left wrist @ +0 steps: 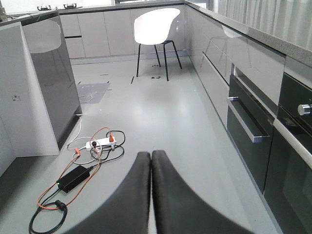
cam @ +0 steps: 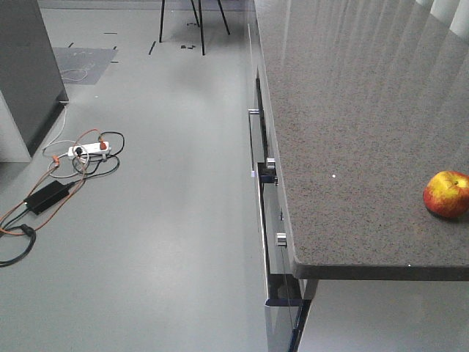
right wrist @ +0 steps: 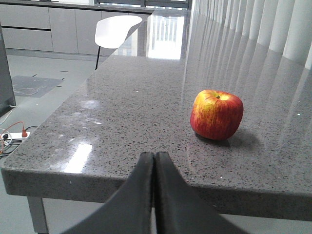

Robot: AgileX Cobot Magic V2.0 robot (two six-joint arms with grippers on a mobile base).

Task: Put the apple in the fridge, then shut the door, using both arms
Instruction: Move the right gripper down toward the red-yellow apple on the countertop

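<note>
The red and yellow apple (right wrist: pixel 217 114) sits upright on the speckled stone countertop (right wrist: pixel 136 97), near its front edge; the front view has it at the far right (cam: pixel 446 194). My right gripper (right wrist: pixel 154 155) is shut and empty, hovering at the counter's edge, short of the apple and to its left. My left gripper (left wrist: pixel 150 154) is shut with nothing in it, out over the floor. The dark grey fridge (left wrist: pixel 51 83) stands at the left across the aisle, and it also shows in the front view (cam: pixel 26 66). Its door cannot be told apart from here. Neither gripper shows in the front view.
A power strip (left wrist: pixel 100 143), a black adapter (left wrist: pixel 73 178) and orange and black cables (cam: pixel 44 183) lie on the floor beside the fridge. Grey cabinets with steel handles (left wrist: pixel 246 129) run under the counter. A white chair (left wrist: pixel 157 27) stands at the far end.
</note>
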